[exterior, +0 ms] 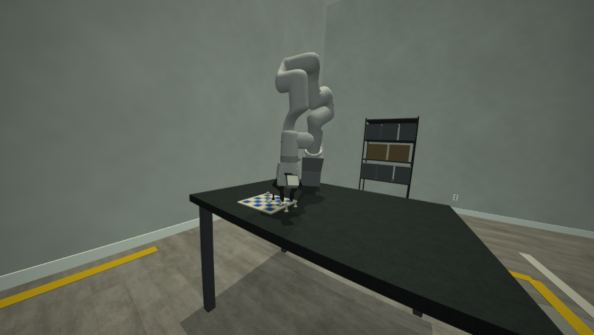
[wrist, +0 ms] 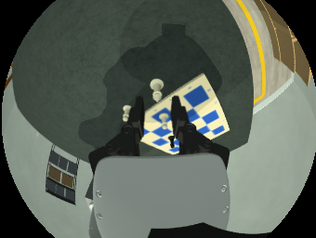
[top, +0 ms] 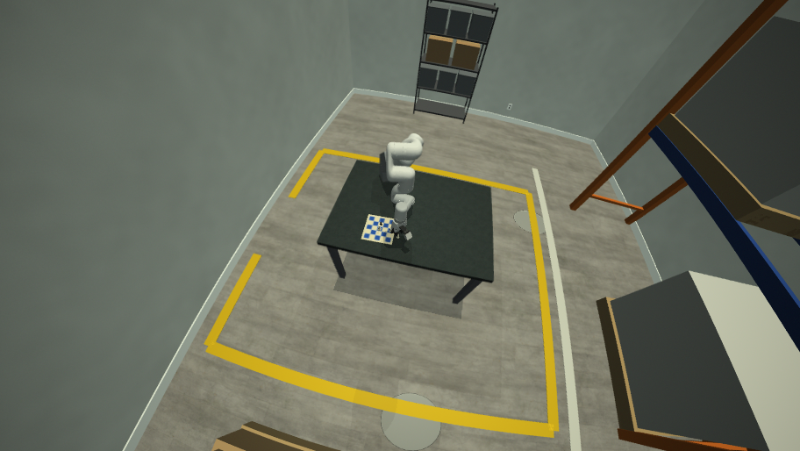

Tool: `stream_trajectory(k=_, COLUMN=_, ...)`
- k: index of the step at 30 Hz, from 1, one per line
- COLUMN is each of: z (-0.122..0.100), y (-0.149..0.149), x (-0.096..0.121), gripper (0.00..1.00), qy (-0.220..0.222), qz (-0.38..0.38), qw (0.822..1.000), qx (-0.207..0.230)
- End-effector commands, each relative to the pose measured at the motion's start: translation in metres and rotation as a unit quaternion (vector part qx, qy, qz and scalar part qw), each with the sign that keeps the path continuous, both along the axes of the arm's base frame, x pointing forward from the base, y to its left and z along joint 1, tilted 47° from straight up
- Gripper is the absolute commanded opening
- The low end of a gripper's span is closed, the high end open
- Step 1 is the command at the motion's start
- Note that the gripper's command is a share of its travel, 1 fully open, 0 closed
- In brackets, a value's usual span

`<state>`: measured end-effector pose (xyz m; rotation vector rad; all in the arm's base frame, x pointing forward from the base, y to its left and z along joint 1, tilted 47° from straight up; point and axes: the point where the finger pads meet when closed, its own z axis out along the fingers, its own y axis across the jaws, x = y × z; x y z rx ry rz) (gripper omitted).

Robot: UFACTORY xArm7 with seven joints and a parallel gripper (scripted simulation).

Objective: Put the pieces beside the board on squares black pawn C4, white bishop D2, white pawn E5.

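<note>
1. The black two-fingered gripper [wrist: 159, 115] hangs low over the edge of the blue-and-cream chessboard [wrist: 200, 108], on the dark green table [exterior: 374, 233].
2. Its fingers stand partly apart; whether they clamp anything cannot be told.
3. Two cream-white chess pieces, one [wrist: 157, 85] and another [wrist: 127, 110], stand on the table just beside the board, near the fingertips.
4. A small dark piece [wrist: 172, 141] stands on the board by the other finger.

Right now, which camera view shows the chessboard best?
The wrist view. There the chessboard lies near the middle of the picture and its blue and cream squares are distinct, though the open gripper covers part of it. The exterior view shows it small and at a flat angle. The top view shows its whole outline, but tiny.
</note>
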<state>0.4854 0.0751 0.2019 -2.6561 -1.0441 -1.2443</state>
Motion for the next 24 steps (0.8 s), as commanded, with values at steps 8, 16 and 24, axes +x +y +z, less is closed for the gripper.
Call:
stream_trajectory(k=8, z=-0.007, y=0.003, x=0.007, gripper=0.37, qy=-0.001, qz=0.000, qw=1.000, qx=0.000)
stream_trajectory(k=16, z=-0.016, y=0.007, x=0.016, gripper=0.37, qy=-0.001, qz=0.000, qw=1.000, qx=0.000)
stream_trajectory(k=24, z=-0.024, y=0.010, x=0.025, gripper=0.37, qy=-0.001, qz=0.000, qw=1.000, qx=0.000)
